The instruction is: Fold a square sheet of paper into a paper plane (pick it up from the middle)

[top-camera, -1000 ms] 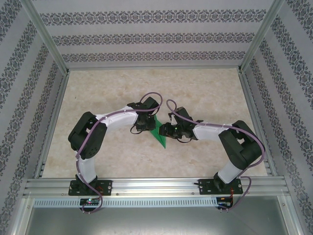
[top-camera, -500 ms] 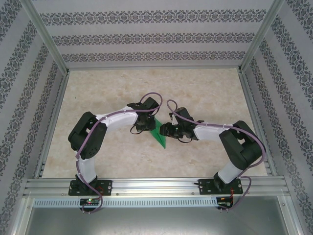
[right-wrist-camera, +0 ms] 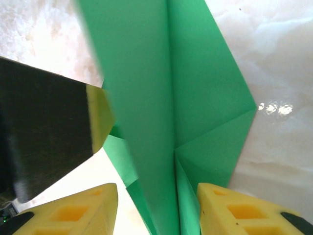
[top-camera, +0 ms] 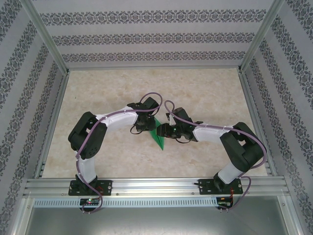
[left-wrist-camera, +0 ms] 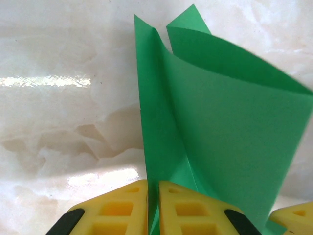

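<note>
— Left end effector (left-wrist-camera: 152, 196): how does it stand?

— Its two yellow fingers (left-wrist-camera: 117, 210) are pressed almost together. A thin green edge of the paper plane (left-wrist-camera: 230, 127) runs down into the slit between them, so the left end effector is clamped on the paper.

— And the right end effector (right-wrist-camera: 156, 191)?

— Its yellow fingers stand well apart. The paper plane passes between them along its centre crease (right-wrist-camera: 168, 73). Pale bench shows between the paper and the pad on the left of that view. The other pad sits just beside a folded flap (right-wrist-camera: 215, 142); whether it touches cannot be told.

— Where does the paper lie?

— Seen from above, it is a narrow green wedge near the middle of the marbled bench (top-camera: 205, 88), between the two wrists. Its point is turned toward the near edge and slightly right. The two arms reach in from opposite sides and meet at its wider far end.

— What shape is it close up?

— In the left wrist view the layers rise from the clamp and spread open, ending in two tips at the top. In the right wrist view the flap folds out to the right, its corner over the bench. A black finger with a yellow pad lies against the paper's left edge.
</note>
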### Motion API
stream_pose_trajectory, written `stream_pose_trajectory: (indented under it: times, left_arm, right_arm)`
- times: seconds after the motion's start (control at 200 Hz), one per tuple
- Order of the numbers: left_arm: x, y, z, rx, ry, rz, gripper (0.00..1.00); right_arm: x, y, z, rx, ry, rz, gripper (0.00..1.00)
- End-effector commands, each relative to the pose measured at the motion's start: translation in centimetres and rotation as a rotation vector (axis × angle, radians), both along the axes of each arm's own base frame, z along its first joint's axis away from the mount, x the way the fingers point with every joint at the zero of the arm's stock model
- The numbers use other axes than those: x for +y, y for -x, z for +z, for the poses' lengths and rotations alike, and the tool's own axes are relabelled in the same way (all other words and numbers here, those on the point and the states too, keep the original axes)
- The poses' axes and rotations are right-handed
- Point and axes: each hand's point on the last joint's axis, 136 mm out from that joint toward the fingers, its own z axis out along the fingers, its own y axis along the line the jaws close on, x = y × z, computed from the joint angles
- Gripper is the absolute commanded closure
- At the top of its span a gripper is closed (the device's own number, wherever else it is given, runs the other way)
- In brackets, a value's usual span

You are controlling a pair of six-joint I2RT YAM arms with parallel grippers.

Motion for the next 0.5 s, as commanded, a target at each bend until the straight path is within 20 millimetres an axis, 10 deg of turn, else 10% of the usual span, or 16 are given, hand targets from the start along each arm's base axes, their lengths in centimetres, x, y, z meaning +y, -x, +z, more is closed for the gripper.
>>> stream_pose_trajectory:
  times: [0.0, 0.495]
  left_arm:
    - [-0.5, -0.3, 0.4, -0.027, 0.008, -0.014, 0.86]
    - [-0.6, -0.3, 0.4, -0.028, 0.020, -0.009, 0.86]
  right_arm:
    - [0.7, 0.1, 1.0, -0.061, -0.026, 0.031, 0.52]
    - [0.3, 0.6, -1.6, -0.041, 0.114, 0.035, 0.58]
